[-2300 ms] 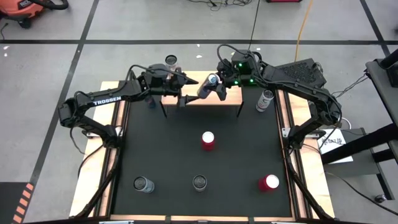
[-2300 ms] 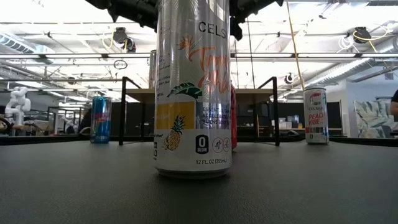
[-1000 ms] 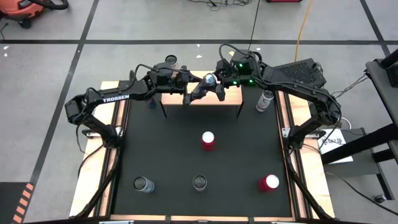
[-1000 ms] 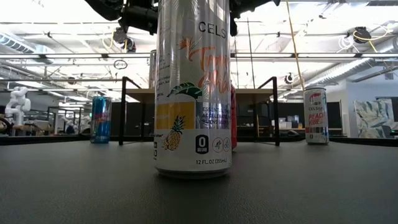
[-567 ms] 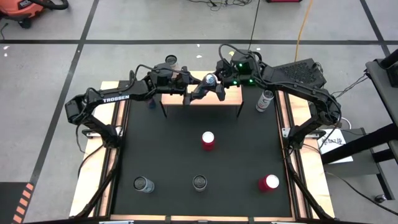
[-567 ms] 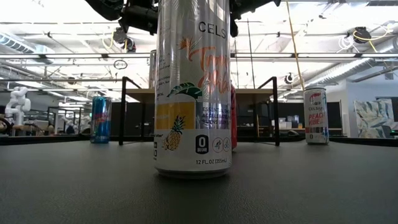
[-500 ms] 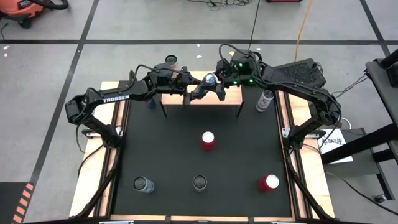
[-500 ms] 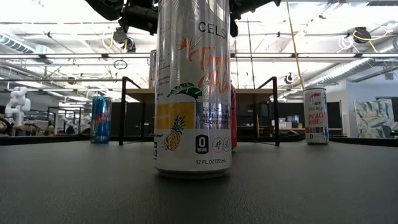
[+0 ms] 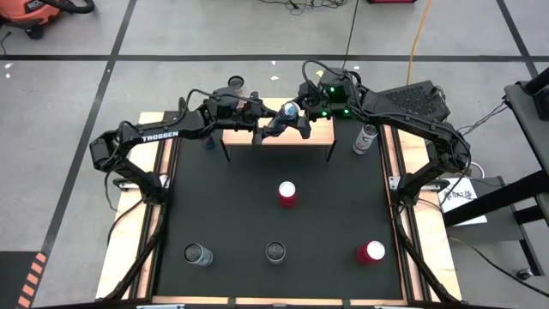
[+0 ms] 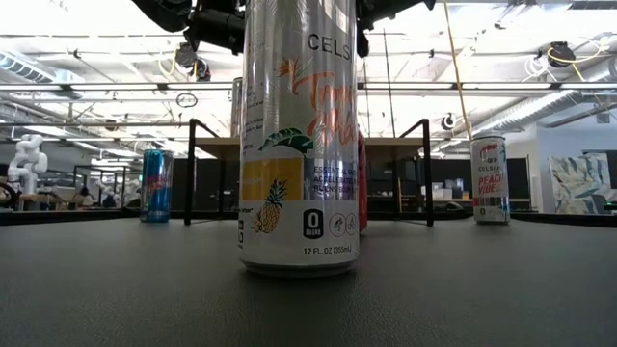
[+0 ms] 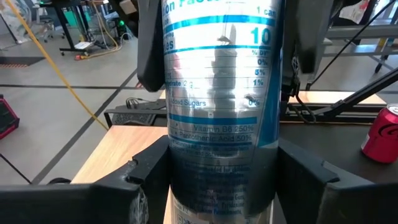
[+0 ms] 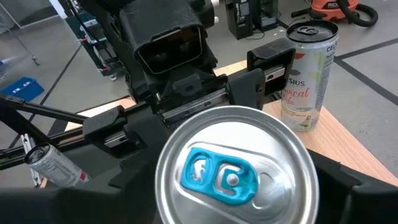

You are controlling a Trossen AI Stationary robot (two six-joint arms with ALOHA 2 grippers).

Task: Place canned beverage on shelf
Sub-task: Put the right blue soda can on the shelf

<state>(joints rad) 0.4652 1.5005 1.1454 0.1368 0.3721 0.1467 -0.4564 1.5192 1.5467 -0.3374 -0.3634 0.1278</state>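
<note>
Blue can between both claws above shelf, long axis tilted. Left claw clenched on can body; right claw around can top, grip uncertain, nearer shelf.

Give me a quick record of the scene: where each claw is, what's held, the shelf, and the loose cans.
held item: blue-tab can, above the shelf
left claw: shut on the blue-tab can's body
right claw: at the same can, its top end facing that wrist camera; grip unclear
handover: appears under way
cans on black mat: two red, three silver, one blue
task state: can not yet set on the shelf
</note>
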